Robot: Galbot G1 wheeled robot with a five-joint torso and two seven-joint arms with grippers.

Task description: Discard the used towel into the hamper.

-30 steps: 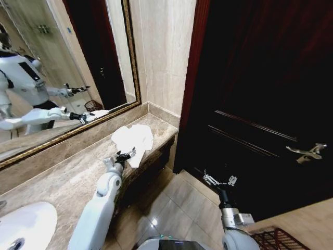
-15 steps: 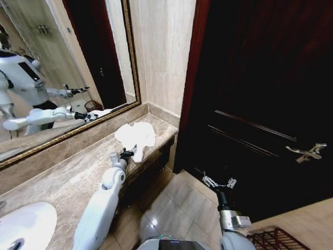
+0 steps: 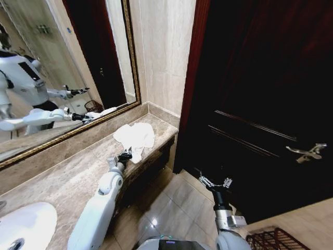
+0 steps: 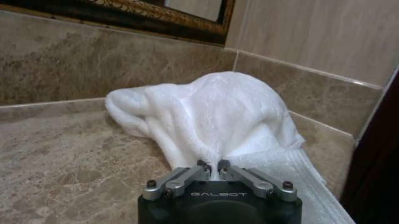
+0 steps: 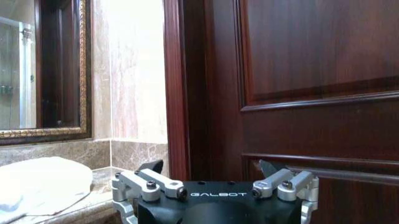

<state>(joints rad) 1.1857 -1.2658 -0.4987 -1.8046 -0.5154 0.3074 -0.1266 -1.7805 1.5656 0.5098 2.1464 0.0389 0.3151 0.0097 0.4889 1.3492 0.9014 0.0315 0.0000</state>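
Pinching the near fold of the white towel (image 4: pixel 215 121) on the marble counter (image 3: pixel 67 179), the left gripper (image 4: pixel 213 164) has a hold for lifting; right gripper (image 5: pixel 212 169) waits spread wide (hamper (image 3: pixel 273 240) near right).

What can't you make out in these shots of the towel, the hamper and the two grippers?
- Hamper: head view, cut off by the bottom edge.
- Towel: left wrist view, near edge hidden behind the left gripper pinching it.
- Right gripper: right wrist view, open fingertips dark against the door.
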